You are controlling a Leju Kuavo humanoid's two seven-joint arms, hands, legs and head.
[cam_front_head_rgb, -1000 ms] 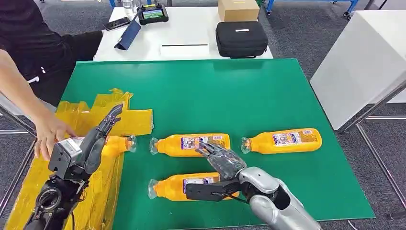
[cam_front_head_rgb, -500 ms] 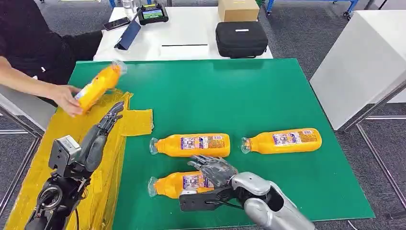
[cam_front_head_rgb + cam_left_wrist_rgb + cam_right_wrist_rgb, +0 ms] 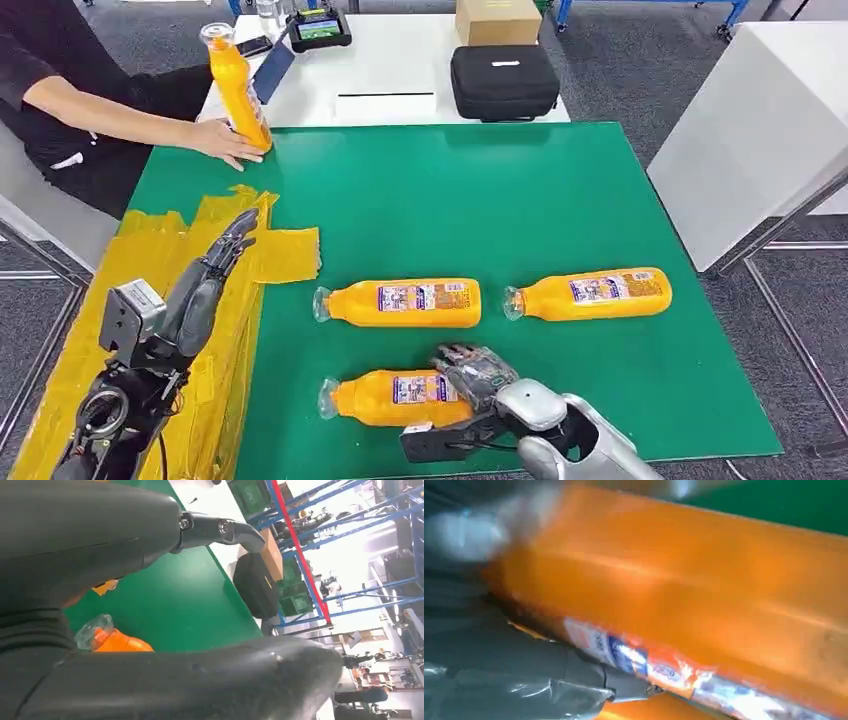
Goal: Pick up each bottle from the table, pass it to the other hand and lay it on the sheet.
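Note:
Three orange bottles lie on the green table (image 3: 560, 190): a middle one (image 3: 400, 302), a right one (image 3: 590, 292) and a near one (image 3: 395, 397). My right hand (image 3: 478, 378) is open at the near bottle's base end, fingers not yet curled over it, thumb on the near side. In the right wrist view that bottle (image 3: 704, 605) lies against my palm. My left hand (image 3: 205, 285) hovers over the yellow sheet (image 3: 285, 255), fingers stretched and holding nothing. A person's hand (image 3: 225, 140) holds a fourth bottle (image 3: 235, 85) upright at the far left corner.
Behind the green table a white table (image 3: 390, 70) carries a black case (image 3: 503, 80), a cardboard box (image 3: 497, 20), a phone and a tablet. A white cabinet (image 3: 760, 130) stands at the right. The person's arm reaches in from the far left.
The person lifted a bottle off the sheet and stood it at the far left corner. My right hand dropped from the middle bottle onto the near one.

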